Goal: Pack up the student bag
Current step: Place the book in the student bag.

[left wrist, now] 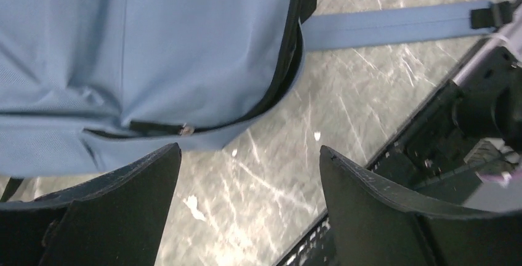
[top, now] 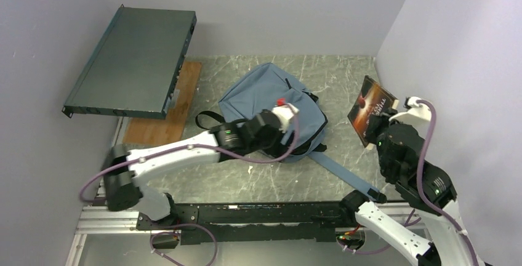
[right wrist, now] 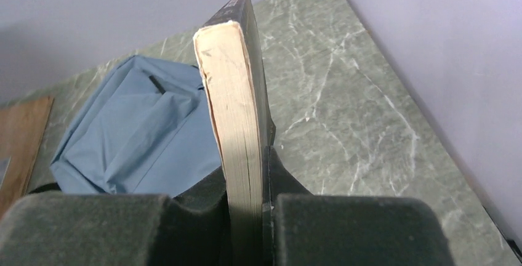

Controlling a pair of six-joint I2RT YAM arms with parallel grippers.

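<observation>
- My right tool clamps a book upright, right of the student bag, ready for loading.
- My left tool hangs spread over the bag's near zipper on the tabletop, probably to open it.

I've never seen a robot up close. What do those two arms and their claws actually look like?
Both the left arm and right arm have white shells between chunky black joints, each with a small green light. A purple cable loops loosely along each. The left gripper and right gripper end in two thick, dark matte fingers.
</observation>
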